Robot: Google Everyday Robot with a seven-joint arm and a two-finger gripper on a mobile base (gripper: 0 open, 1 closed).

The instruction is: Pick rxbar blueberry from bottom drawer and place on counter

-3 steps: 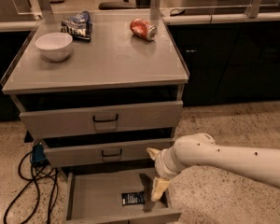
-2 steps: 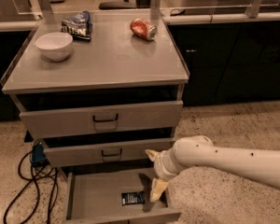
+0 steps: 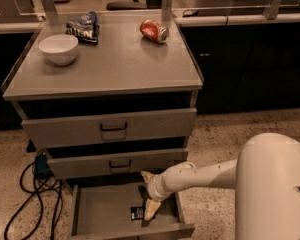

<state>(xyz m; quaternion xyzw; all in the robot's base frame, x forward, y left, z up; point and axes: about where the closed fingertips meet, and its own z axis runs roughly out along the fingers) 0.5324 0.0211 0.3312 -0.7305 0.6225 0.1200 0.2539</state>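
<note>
The rxbar blueberry (image 3: 137, 213), a small dark bar with white lettering, lies flat on the floor of the open bottom drawer (image 3: 100, 211), right of its middle. My gripper (image 3: 151, 207) reaches down into that drawer from the right, and its cream tip sits right at the bar's right end. The arm (image 3: 205, 174) crosses in from the lower right. The counter (image 3: 115, 64) is the wide grey top of the cabinet, above the two handled drawers.
On the counter stand a white bowl (image 3: 59, 48), a blue-and-white chip bag (image 3: 84, 26) and a red can on its side (image 3: 154, 31). The middle drawer (image 3: 115, 164) juts out just above my gripper. Black cables (image 3: 35, 194) lie on the floor at the left.
My gripper has moved down and a little left into the bottom drawer, up to the bar's right end. The bar and the things on the counter have not moved.
</note>
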